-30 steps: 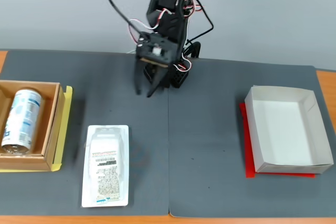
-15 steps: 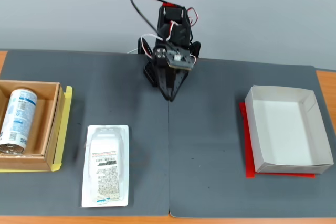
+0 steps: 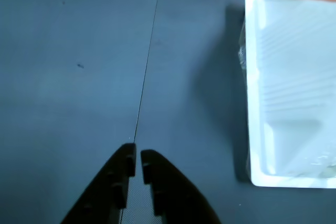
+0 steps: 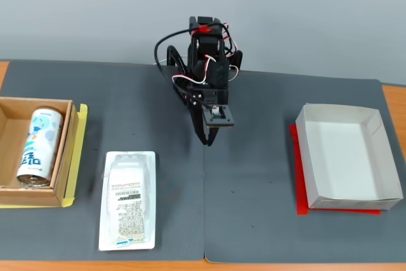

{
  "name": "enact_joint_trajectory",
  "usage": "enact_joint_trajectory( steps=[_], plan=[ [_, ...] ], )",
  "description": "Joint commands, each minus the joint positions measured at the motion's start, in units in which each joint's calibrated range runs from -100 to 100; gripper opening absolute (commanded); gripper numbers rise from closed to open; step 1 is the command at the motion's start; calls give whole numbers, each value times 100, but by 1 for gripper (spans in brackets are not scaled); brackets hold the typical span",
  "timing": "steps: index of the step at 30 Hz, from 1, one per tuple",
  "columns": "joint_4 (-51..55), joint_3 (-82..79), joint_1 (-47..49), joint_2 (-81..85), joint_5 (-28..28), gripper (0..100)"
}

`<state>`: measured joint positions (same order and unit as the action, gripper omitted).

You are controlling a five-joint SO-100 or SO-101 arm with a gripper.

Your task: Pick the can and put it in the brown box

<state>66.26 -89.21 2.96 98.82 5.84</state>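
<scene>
The white can with light-blue print (image 4: pixel 39 146) lies on its side inside the brown cardboard box (image 4: pixel 32 196) at the left edge of the fixed view, over a yellow sheet (image 4: pixel 82 132). My gripper (image 4: pixel 208 142) hangs over the middle of the dark mat, well to the right of the box and apart from it. In the wrist view the gripper (image 3: pixel 137 153) shows from the bottom edge with its black jaws nearly together and nothing between them. The can and the brown box are out of the wrist view.
A flat white blister pack with a barcode label (image 4: pixel 128 200) lies left of the gripper, near the front edge; it also shows in the wrist view (image 3: pixel 289 93). A white shallow box (image 4: pixel 306 157) over a red sheet (image 4: pixel 299 207) stands at the right.
</scene>
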Motion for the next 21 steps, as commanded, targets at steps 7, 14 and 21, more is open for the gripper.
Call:
enact_joint_trajectory(
  steps=[7,14,21],
  plan=[
    [-87,-545,-3,42,-16,1],
    [-52,-554,-76,51,-16,1],
    [338,-463,-158,76,-21,1]
  ],
)
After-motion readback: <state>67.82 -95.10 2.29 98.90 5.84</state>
